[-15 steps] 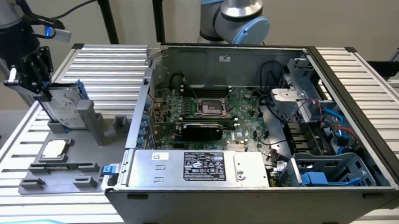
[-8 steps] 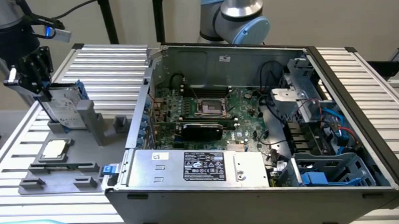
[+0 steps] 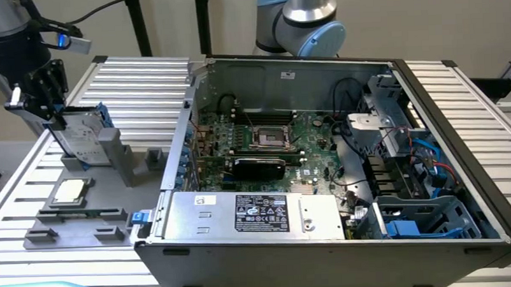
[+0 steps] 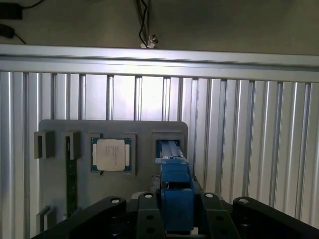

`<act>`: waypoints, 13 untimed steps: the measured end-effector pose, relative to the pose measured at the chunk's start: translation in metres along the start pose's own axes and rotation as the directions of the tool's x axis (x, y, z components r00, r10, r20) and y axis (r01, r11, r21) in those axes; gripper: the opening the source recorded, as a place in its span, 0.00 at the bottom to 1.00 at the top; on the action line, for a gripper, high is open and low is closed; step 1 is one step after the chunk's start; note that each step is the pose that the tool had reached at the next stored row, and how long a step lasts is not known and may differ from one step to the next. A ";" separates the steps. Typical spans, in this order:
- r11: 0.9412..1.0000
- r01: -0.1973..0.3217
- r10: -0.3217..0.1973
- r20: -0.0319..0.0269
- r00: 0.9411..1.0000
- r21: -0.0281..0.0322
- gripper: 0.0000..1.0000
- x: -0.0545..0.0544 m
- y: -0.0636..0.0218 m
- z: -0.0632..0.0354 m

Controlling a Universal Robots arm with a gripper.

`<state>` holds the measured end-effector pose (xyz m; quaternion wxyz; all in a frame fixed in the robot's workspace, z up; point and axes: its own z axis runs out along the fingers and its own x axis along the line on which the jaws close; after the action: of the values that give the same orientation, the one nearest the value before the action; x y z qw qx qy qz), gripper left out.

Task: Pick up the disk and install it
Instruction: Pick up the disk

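Hand (image 3: 53,114): clamped on the upper edge of the disk; in the wrist view the blue carrier sits between the two fingers (image 4: 144,209).
Disk (image 3: 84,138): stands on edge at the exterior view's left, upper end in the hand, lower end at the slot (image 4: 169,142) of the grey fixture plate (image 3: 71,217). It has not cleared the slot.
Reason for orientation: the slot keeps the disk upright, so its narrow top edge faces the hand for a pinch from above.
Grip location: on the blue carrier frame, which judging by the view keeps the fingers off the labelled metal face.
Chip (image 4: 110,154): lies flat in its own pocket beside the slot, untouched.
Computer case (image 3: 285,264): lies on the surface (image 3: 143,83), well apart from the hand, side panel off so the interior is open from above.
Task status: disk gripped, not yet installed.
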<state>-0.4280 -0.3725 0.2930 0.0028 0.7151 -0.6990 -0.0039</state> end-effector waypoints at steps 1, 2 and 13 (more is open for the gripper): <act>1.000 0.000 0.000 0.000 1.000 0.000 0.33 0.000 0.0000 -0.0010; 1.000 0.000 0.000 0.000 1.000 0.000 0.33 0.000 0.0000 -0.0027; 1.000 0.000 0.000 0.000 1.000 0.000 0.33 0.000 -0.0006 -0.0451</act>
<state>-0.4270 -0.3725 0.3381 0.0028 0.7152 -0.6989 -0.0039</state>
